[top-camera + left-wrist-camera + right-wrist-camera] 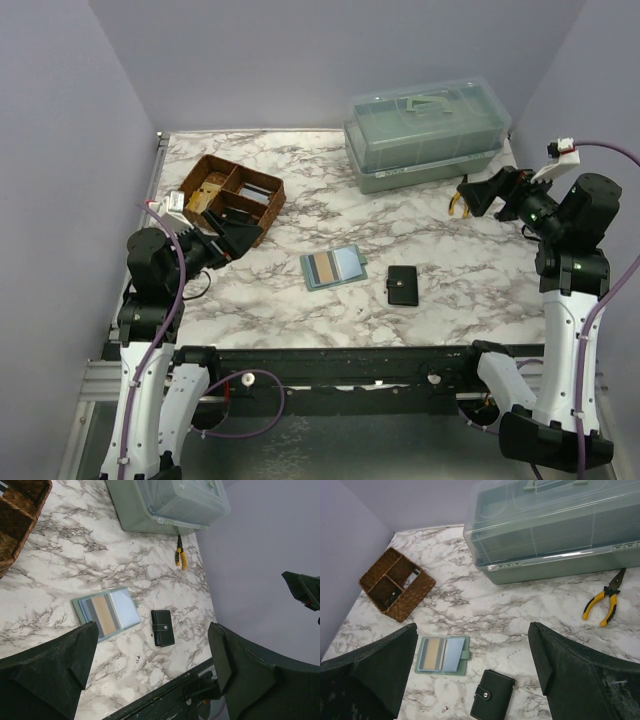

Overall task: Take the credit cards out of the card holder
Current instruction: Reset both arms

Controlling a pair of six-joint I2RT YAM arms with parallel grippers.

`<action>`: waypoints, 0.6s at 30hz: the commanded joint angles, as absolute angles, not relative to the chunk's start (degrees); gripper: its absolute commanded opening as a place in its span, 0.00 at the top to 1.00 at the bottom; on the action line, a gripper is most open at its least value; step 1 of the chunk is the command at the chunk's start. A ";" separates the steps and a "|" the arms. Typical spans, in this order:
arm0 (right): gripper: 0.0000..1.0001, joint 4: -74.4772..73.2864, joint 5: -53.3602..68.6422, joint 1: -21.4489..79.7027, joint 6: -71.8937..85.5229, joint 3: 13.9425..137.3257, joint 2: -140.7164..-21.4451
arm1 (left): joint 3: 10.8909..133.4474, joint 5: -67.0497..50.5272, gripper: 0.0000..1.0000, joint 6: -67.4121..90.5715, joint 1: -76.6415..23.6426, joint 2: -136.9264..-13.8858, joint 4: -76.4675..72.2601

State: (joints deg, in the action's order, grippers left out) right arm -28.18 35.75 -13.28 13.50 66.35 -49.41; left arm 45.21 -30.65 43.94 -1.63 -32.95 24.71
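Observation:
The sage green card holder (311, 270) lies open and flat on the marble table, near the middle. A tan-brown credit card (322, 267) and a pale blue credit card (346, 262) sit side by side in it. My left gripper (230, 238) hovers open to its left, by the basket, with nothing between its fingers. My right gripper (480, 195) hangs open and empty at the far right, well off from it. The left wrist view shows the card holder (76, 606) and both cards (104, 614) beyond my left gripper (152, 626). In the right wrist view the card holder (465, 655) lies well beyond my right gripper (472, 626).
A shut black snap wallet (403, 286) lies just right of the card holder. A brown wicker basket (207, 164) with compartments stands at the back left. A translucent green lidded box (425, 130) stands at the back right. Yellow-handled pliers (605, 600) lie in front of it.

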 commanded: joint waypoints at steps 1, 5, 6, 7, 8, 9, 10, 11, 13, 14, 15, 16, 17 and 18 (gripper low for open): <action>0.00 -26.93 37.31 -13.97 13.84 65.49 -49.46 | 43.33 -32.17 0.01 44.09 -1.85 -32.14 23.37; 0.00 -26.57 37.65 -14.29 14.06 65.22 -49.62 | 42.76 -32.08 0.01 44.13 -1.84 -31.57 23.32; 0.00 -26.55 37.78 -14.40 14.17 65.30 -49.64 | 42.72 -32.08 0.01 44.12 -1.85 -31.54 23.34; 0.00 -26.61 37.79 -14.53 14.16 65.38 -49.73 | 42.64 -32.08 0.01 44.10 -1.85 -31.57 23.31; 0.00 -26.63 37.79 -14.55 14.19 65.47 -49.70 | 42.51 -32.08 0.01 44.12 -1.85 -31.63 23.26; 0.00 -26.63 37.79 -14.63 14.17 65.43 -49.66 | 42.41 -32.08 0.01 44.20 -1.85 -31.78 23.17; 0.00 -26.63 37.79 -14.61 14.15 65.35 -49.58 | 42.30 -32.12 0.01 44.21 -1.85 -31.85 23.04; 0.00 -26.63 37.81 -14.70 14.18 65.11 -49.46 | 42.21 -32.16 0.01 44.29 -1.85 -31.85 23.03; 0.00 -26.59 37.79 -14.75 14.22 64.81 -49.32 | 42.19 -32.33 0.01 44.27 -1.83 -31.75 22.94; 0.00 -26.55 37.87 -14.83 14.22 64.64 -49.21 | 42.19 -32.39 0.01 44.27 -1.85 -31.74 22.88; 0.00 -26.48 37.95 -14.96 14.16 64.48 -49.14 | 42.23 -32.43 0.01 44.21 -1.85 -31.59 22.92; 0.00 -26.41 38.01 -15.01 14.21 64.43 -49.17 | 42.27 -32.47 0.01 44.14 -1.83 -31.61 22.92; 0.00 -26.37 38.09 -15.08 14.30 64.42 -49.14 | 42.23 -32.51 0.01 44.12 -1.83 -31.58 22.90; 0.00 -26.37 38.14 -15.12 14.29 64.47 -49.11 | 42.19 -32.60 0.01 44.19 -1.84 -31.59 22.90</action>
